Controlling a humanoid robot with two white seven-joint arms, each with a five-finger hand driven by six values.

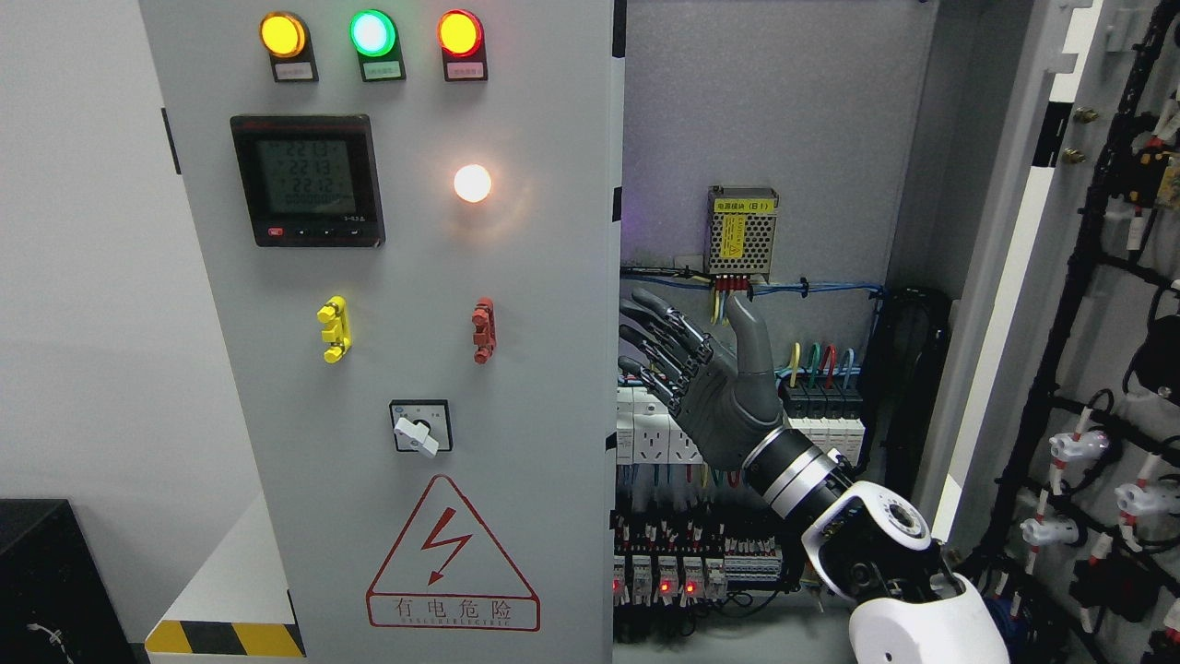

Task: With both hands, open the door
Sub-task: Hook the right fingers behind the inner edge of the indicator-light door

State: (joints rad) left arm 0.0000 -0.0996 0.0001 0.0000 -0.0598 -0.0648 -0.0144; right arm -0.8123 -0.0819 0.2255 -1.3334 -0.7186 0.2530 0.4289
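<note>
Grey steel left door (387, 369) stands closed across the picture's left half, while the right door (1005, 277) is swung open at the far right, exposing the cabinet interior (784, 138). Right hand (705, 373), fingers spread and holding nothing, is raised inside the opening, just beside the left door's edge, before the breaker rows (701, 572).

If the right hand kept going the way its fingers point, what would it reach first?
The right hand has open fingers aimed up and left, toward the inner edge of the left door. That edge looks first in line, though depth is unclear; it could pass behind it into the cabinet.
</note>
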